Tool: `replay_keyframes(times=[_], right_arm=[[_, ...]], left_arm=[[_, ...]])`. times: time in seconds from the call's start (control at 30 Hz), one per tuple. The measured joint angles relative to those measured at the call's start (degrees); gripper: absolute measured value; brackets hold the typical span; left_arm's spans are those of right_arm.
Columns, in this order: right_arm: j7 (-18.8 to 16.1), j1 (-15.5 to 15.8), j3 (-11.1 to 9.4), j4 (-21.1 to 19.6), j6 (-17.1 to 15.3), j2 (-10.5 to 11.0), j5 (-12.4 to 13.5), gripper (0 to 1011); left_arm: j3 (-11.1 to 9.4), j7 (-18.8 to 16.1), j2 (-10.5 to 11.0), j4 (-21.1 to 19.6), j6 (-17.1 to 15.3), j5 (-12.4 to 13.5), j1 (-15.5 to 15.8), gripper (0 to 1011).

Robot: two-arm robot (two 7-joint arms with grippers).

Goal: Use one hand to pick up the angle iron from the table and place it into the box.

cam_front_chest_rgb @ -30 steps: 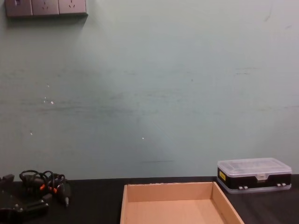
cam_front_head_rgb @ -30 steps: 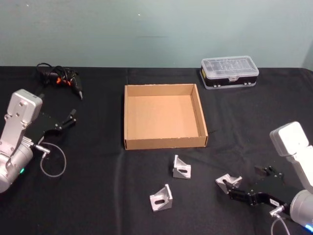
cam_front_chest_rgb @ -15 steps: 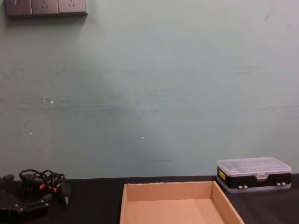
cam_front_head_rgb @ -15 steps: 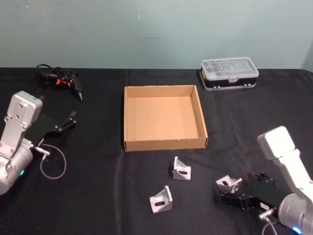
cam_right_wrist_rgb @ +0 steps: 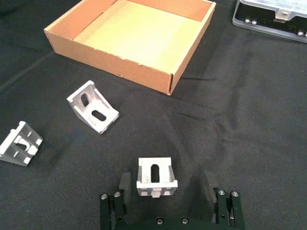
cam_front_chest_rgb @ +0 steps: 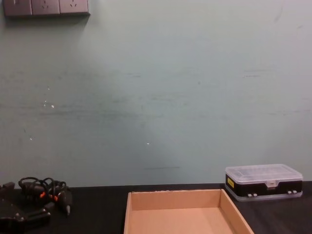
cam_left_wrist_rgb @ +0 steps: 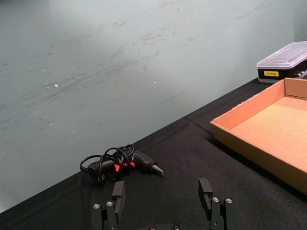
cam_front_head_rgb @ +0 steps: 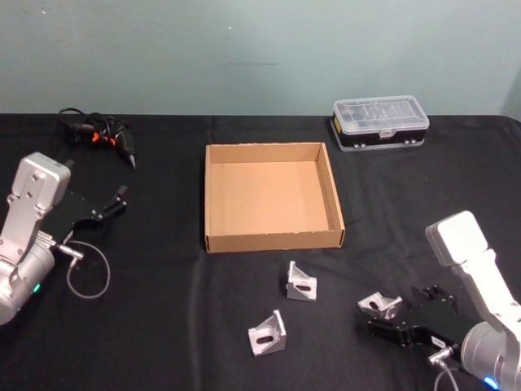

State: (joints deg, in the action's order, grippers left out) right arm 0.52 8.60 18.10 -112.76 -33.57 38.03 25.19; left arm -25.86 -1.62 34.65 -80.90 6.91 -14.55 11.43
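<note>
1. The right black gripper (cam_right_wrist_rgb: 167, 182), on its thick silver-grey arm, sits low at the near right of the flat black table (cam_front_head_rgb: 163, 326). Its fingers are spread either side of the small silver angle iron (cam_right_wrist_rgb: 156, 175), not yet pinching it.
2. I'd centre first, then close squarely on the iron's 2 flat sides so it can't twist.
3. The shallow brown cardboard box (cam_front_head_rgb: 273, 239) lies ahead-left, and its near wall needs a lift to clear.
4. A spare silver bracket (cam_front_head_rgb: 302, 281) sits just short of the box and another spare bracket (cam_front_head_rgb: 268, 332) nearer the front edge, so carry high.
5. The left gripper (cam_front_head_rgb: 114, 201) rests spread and empty, far left.
</note>
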Motion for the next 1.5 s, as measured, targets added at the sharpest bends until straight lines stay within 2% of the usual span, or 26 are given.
replay_keyframes(times=[0.23, 0.27, 0.47, 0.5, 0.6, 1.0, 1.3, 1.43, 1.5], right_arm=[[-0.1, 0.1, -0.1, -0.1, -0.1, 0.1, 0.1, 823], [-0.1, 0.1, -0.1, -0.1, -0.1, 0.1, 0.1, 771], [-0.1, 0.1, -0.1, -0.1, -0.1, 0.1, 0.2, 624], [-0.1, 0.1, -0.1, -0.2, -0.1, 0.1, 0.2, 565], [-0.1, 0.1, -0.2, -0.2, -0.1, 0.1, 0.3, 478], [-0.2, 0.2, -0.2, -0.2, -0.2, 0.2, 0.4, 474], [-0.2, 1.0, -1.7, -3.2, -0.4, 0.0, -1.6, 474], [-0.4, -0.5, -1.7, -4.2, -1.5, -0.5, -2.2, 474], [-0.8, -2.5, -1.4, -4.1, -3.0, -1.4, -2.3, 474]], left_arm=[[0.0, 0.0, 0.0, 0.0, 0.0, 0.0, 0.0, 1005], [0.0, 0.0, 0.0, 0.0, 0.0, 0.0, 0.0, 1005], [0.0, 0.0, 0.0, 0.0, 0.0, 0.0, 0.0, 1005], [0.0, 0.0, 0.0, 0.0, 0.0, 0.0, 0.0, 1005], [0.0, 0.0, 0.0, 0.0, 0.0, 0.0, 0.0, 1005], [0.0, 0.0, 0.0, 0.0, 0.0, 0.0, 0.0, 1005], [0.0, 0.0, 0.0, 0.0, 0.0, 0.0, 0.0, 1005], [0.0, 0.0, 0.0, 0.0, 0.0, 0.0, 0.0, 1005], [0.0, 0.0, 0.0, 0.0, 0.0, 0.0, 0.0, 1004]])
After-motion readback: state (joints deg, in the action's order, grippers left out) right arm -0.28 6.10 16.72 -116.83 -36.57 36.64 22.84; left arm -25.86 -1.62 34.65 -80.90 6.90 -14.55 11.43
